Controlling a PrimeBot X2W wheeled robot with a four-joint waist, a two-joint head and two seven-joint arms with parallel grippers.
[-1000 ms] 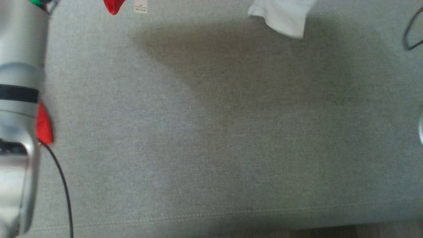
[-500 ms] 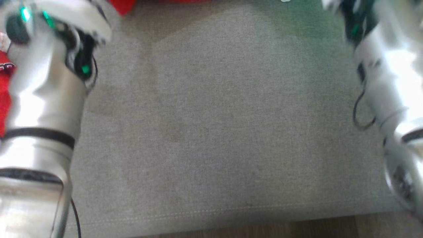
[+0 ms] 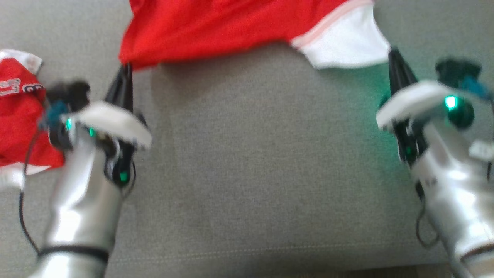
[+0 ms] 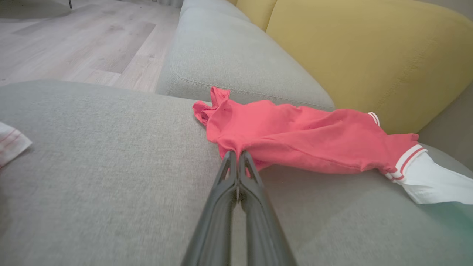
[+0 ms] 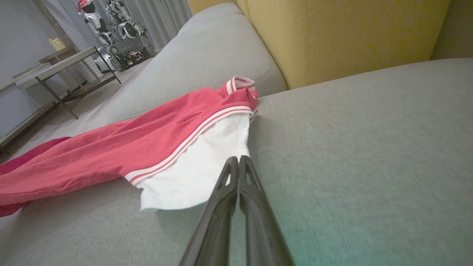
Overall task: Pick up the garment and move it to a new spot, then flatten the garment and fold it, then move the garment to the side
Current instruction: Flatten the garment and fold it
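Head view. The garment [image 3: 216, 27], a red top with a white panel and striped trim, lies along the upper edge of the frame on the grey seat cushion [image 3: 262, 162]. It is drawn out between the two arms. The left gripper [image 3: 125, 68], at the upper left, is clenched on the garment's red lower edge. The right gripper [image 3: 393, 58], at the upper right, is clenched at the corner of the white panel. A second red garment [image 3: 19, 116] lies crumpled at the left edge, apart from the work.

Step in hand, as judged: the carry to a new spot, or its end, with flattening not yet done, since the cloth is bunched and creased. The next move calls for both pinches to be kept while the ends are drawn apart evenly. The cloth would then be laid down on the bare cushion nearer the frame's centre.

Left wrist view. The fingers meet tip to tip where the red cloth gathers into folds. The whole length of the garment [image 4: 303, 136] runs to the right, and a yellow back cushion [image 4: 369, 55] and wooden floor [image 4: 74, 37] show behind.

Right wrist view. The white panel narrows to the closed tips. The striped collar sits at the upper centre, and a table [image 5: 55, 70] stands at the upper left.
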